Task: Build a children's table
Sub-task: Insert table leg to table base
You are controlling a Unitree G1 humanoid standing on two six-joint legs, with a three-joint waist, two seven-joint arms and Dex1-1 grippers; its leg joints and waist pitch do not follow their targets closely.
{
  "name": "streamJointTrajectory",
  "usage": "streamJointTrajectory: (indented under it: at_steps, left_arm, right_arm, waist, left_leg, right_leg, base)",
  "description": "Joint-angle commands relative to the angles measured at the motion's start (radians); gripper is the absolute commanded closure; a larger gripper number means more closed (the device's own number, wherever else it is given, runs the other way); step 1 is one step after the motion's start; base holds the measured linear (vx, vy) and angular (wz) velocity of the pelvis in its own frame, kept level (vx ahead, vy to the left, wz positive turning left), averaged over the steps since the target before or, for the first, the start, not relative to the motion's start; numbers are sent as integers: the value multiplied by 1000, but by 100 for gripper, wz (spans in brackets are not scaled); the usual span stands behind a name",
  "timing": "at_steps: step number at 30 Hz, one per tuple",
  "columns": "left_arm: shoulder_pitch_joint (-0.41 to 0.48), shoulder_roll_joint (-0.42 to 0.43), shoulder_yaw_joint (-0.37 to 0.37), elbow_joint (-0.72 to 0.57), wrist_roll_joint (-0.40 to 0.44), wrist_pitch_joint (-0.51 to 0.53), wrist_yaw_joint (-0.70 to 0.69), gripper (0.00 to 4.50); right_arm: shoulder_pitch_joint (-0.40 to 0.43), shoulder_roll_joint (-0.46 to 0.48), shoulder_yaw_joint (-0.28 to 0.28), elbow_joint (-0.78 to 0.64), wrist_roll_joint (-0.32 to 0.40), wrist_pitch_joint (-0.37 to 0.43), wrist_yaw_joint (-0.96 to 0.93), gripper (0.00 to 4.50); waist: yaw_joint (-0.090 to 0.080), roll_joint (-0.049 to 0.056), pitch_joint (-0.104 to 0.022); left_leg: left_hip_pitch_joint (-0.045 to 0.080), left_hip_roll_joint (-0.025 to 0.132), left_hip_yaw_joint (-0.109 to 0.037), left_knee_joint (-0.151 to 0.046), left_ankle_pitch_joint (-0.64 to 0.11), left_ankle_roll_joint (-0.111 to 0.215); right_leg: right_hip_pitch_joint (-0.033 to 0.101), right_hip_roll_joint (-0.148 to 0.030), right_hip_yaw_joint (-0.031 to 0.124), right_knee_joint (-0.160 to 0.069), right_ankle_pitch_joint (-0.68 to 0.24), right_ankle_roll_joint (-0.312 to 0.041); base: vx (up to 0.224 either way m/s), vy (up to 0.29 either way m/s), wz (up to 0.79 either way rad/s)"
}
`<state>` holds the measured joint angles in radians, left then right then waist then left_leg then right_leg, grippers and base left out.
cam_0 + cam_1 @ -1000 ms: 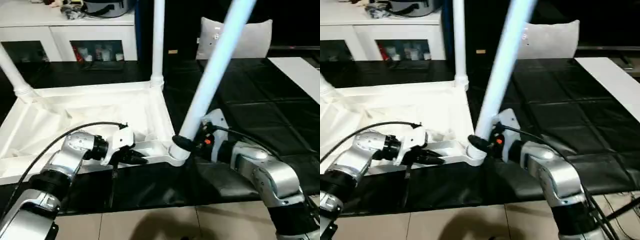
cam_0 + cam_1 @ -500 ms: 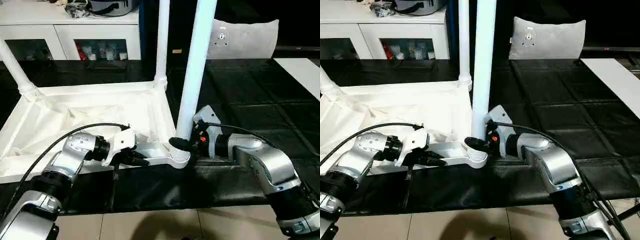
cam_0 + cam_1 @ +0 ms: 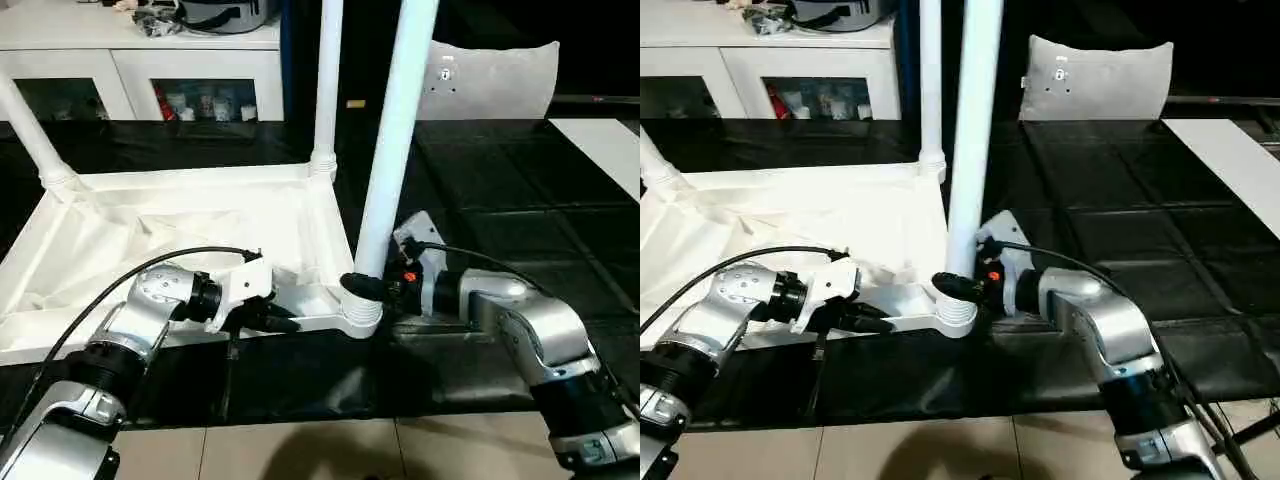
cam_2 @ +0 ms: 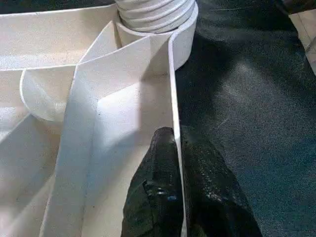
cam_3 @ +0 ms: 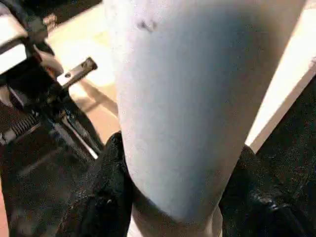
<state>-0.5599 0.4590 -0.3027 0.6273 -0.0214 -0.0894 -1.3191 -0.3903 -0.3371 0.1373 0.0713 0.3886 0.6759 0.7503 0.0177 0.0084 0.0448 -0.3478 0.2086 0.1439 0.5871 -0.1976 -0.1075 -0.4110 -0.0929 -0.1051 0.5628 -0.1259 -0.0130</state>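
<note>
The white table top (image 3: 180, 225) lies upside down on the black mat, ribbed underside up. Two legs (image 3: 327, 80) stand in its far corner sockets. A third white leg (image 3: 392, 150) stands nearly upright in the near right corner socket (image 3: 360, 312), and my right gripper (image 3: 368, 288) is shut on its base; the right wrist view has black fingers (image 5: 106, 197) on both sides of the tube. My left gripper (image 3: 275, 320) is shut on the top's near rim (image 4: 174, 123), one finger inside the wall and one outside.
A white cabinet (image 3: 140, 60) with clutter on it stands at the back left. A grey-white cushion (image 3: 490, 80) leans at the back right. A white board (image 3: 605, 140) lies at the far right. Tiled floor (image 3: 320, 450) runs along the mat's near edge.
The leg in my right gripper has swung from leaning right to nearly upright in the near corner socket. The left gripper stays on the rim. The camera has shifted slightly.
</note>
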Motion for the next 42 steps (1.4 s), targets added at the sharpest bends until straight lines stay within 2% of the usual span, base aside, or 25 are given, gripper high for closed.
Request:
streamJointTrajectory:
  at_steps: [1, 2, 4, 6, 9, 13, 16, 17, 21, 26, 31, 32, 33, 37, 42]
  left_arm:
    - [-5, -24, 19, -22, -39, -3, -4, 450]
    - [-6, -28, 29, -23, -46, 8, 6, 450]
    - [-6, -28, 31, -22, -46, 9, 10, 450]
    - [-6, -27, 35, -21, -44, 10, 17, 450]
    - [-2, -29, 44, -22, -46, 19, 32, 450]
    - [2, -30, 46, -27, -47, 26, 34, 450]
    - [4, -28, 46, -31, -47, 29, 33, 450]
    - [6, -25, 45, -35, -45, 30, 33, 450]
    - [6, -16, 36, -36, -36, 26, 26, 450]
    - [6, -11, 30, -35, -29, 20, 18, 450]
    - [4, -8, 26, -36, -25, 19, 13, 450]
    - [0, -6, 22, -36, -21, 15, 10, 450]
    - [-3, -5, 20, -35, -19, 12, 7, 450]
    - [-11, -2, 17, -31, -18, 8, 2, 450]
    - [-13, 0, 13, -35, -21, 3, -12, 450]
  right_arm:
    - [35, 1, 10, 24, 2, 17, -10, 258]
    - [63, 17, -7, 19, 3, -5, -25, 258]
    - [77, 25, -16, 17, 1, -22, -36, 258]
    - [96, 41, -31, 11, -1, -41, -55, 258]
    - [141, 68, -56, -18, 3, -83, -85, 258]
    - [171, 74, -55, -50, 12, -94, -80, 258]
    - [187, 61, -28, -59, -10, -114, -67, 258]
    - [195, 33, 18, -55, -64, -141, -61, 258]
    - [187, -16, 93, -43, -144, -170, -40, 259]
    - [172, -27, 114, -29, -155, -163, -21, 259]
    - [158, -48, 143, -11, -160, -153, 13, 259]
    - [154, -54, 152, -5, -159, -150, 27, 259]
    - [151, -57, 159, 1, -156, -149, 39, 259]
    - [152, -61, 169, 5, -155, -148, 63, 259]
    - [161, -75, 183, -10, -144, -148, 104, 259]
  waist:
    - [1, -6, -66]
    - [1, 0, -65]
    - [1, -4, -65]
    - [1, 5, -64]
    - [1, -3, -64]
    - [2, -1, -63]
    - [2, -1, -63]
    - [3, -2, -63]
    - [2, -2, -62]
    - [0, -1, -61]
    - [-2, -3, -63]
    - [-3, -12, -63]
    - [-3, -8, -64]
    - [-5, -3, -62]
    - [-5, -8, -59]
  left_leg:
    - [-7, 8, 19, -68, -200, 37]
    - [-6, 8, 18, -69, -204, 35]
    - [-5, 7, 19, -69, -218, 34]
    - [-5, 6, 18, -70, -223, 32]
    - [-6, 6, 18, -72, -234, 32]
    - [-5, 5, 17, -72, -244, 34]
    - [-7, 5, 17, -72, -241, 37]
    - [-6, 5, 17, -73, -241, 38]
    - [-7, 4, 18, -72, -240, 39]
    - [-7, 3, 16, -72, -263, 40]
    - [-7, 4, 17, -71, -257, 45]
    - [-9, 4, 17, -71, -251, 47]
    - [-8, 5, 16, -72, -251, 48]
    - [-6, 6, 16, -74, -273, 43]
    - [-5, 6, 15, -75, -294, 43]
  right_leg:
    - [61, -42, 41, -60, -407, -141]
    - [61, -41, 40, -61, -415, -139]
    - [59, -41, 40, -64, -435, -132]
    - [59, -40, 39, -66, -442, -126]
    - [58, -40, 39, -69, -456, -118]
    - [56, -40, 38, -73, -487, -103]
    - [56, -41, 39, -73, -484, -102]
    - [56, -41, 38, -73, -486, -101]
    - [56, -40, 39, -72, -490, -95]
    - [55, -39, 36, -77, -518, -84]
    - [55, -39, 38, -75, -500, -92]
    - [55, -38, 38, -74, -494, -92]
    - [55, -39, 38, -72, -491, -96]
    - [52, -38, 38, -76, -495, -96]
    - [52, -37, 38, -77, -497, -95]
  base:
    - [0, 0, 0]
    - [0, 0, 0]
    - [0, 0, 0]
    - [0, 0, 0]
    - [0, 0, 0]
    - [0, 0, 0]
    - [0, 0, 0]
    - [0, 0, 0]
    - [0, 0, 0]
    - [0, 0, 0]
    - [0, 0, 0]
    - [0, 0, 0]
    - [0, 0, 0]
    - [0, 0, 0]
    - [0, 0, 0]
